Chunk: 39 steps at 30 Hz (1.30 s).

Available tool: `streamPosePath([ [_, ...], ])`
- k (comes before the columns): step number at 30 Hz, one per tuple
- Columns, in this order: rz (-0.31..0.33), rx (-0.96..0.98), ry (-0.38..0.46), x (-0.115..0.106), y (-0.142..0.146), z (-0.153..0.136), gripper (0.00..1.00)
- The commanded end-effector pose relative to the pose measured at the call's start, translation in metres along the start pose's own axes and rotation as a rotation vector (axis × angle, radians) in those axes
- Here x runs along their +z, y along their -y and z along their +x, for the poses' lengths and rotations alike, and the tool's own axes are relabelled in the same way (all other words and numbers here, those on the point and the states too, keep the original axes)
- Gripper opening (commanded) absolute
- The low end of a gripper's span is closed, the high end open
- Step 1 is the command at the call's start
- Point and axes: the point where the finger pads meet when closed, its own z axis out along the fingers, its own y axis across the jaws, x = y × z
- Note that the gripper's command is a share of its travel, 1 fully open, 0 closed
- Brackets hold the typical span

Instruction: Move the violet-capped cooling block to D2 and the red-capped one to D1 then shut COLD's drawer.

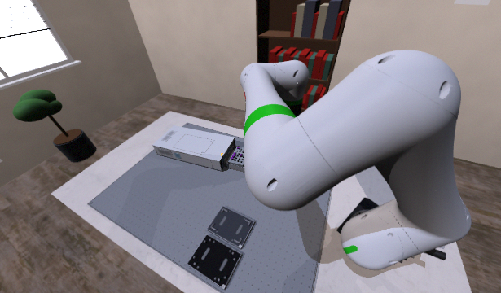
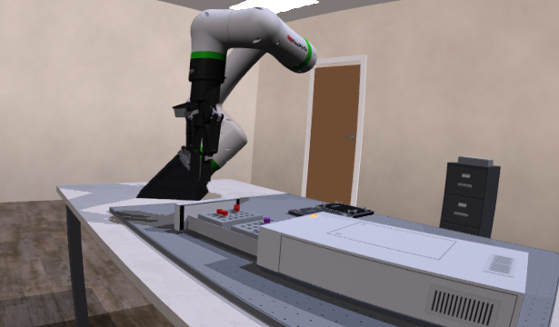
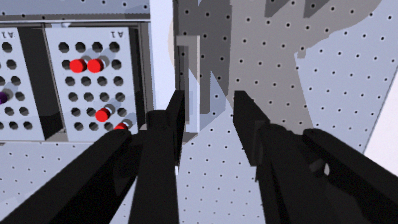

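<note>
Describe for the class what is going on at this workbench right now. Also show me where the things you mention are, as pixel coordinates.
A robot arm (image 1: 368, 118) (image 2: 243, 29) holds its gripper (image 2: 201, 179) (image 3: 209, 106), partly open with nothing between its fingers, above the bench near the front of a pulled-out drawer (image 2: 224, 238). Inside sit two cooling blocks, one with red-capped tubes (image 2: 236, 208) (image 3: 94, 65), the other with violet-capped tubes (image 2: 266, 220). The cooler's lamp (image 1: 221, 155) (image 2: 314, 215) is lit. The two deck slots (image 1: 231, 227) (image 1: 214, 261) hold no block, so neither block has been delivered.

Left of the bookcase (image 1: 263, 77), a plant (image 1: 37, 107) stands below a bright window (image 1: 26, 41). Beige walls (image 1: 205, 49) (image 2: 443, 91) meet behind it, over a brown wood floor (image 1: 26, 228) (image 2: 29, 254).
</note>
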Motion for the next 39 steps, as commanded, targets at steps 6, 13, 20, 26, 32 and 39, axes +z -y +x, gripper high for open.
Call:
streamPosePath([
  [6, 0.0, 0.0, -0.001, -0.008, 0.0, 0.0, 0.34],
  [13, 0.0, 0.0, -0.001, -0.017, 0.0, 0.0, 0.34],
  [20, 0.0, 0.0, -0.001, -0.026, 0.0, 0.0, 0.34],
  [26, 0.0, 0.0, -0.001, -0.032, 0.0, 0.0, 0.34],
  [32, 0.0, 0.0, -0.001, -0.033, 0.018, 0.0, 0.66],
  [39, 0.0, 0.0, -0.001, -0.033, 0.045, 0.0, 0.66],
])
